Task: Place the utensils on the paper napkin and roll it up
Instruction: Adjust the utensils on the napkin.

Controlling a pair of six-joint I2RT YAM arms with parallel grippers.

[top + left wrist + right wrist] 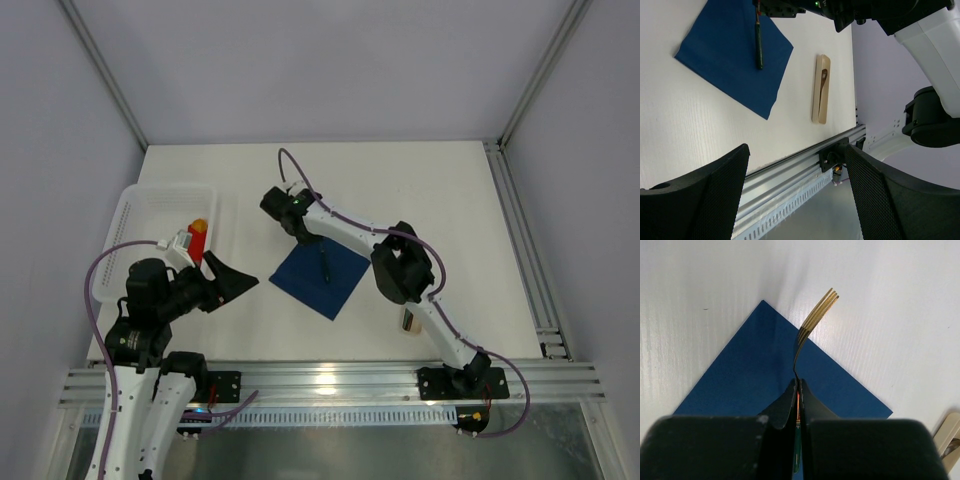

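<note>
The navy paper napkin lies flat on the white table as a diamond. My right gripper is over it, shut on a fork's neck. The fork's golden tines reach past the napkin's far edge. Its dark green handle runs back across the blue sheet; whether it touches the paper I cannot tell. My left gripper hangs open and empty to the napkin's left. A dark spoon-like piece lies in a pale beige bar.
A white tray stands at the left, with a red block with an orange tip at its right side. The beige bar lies right of the napkin, near the front rail.
</note>
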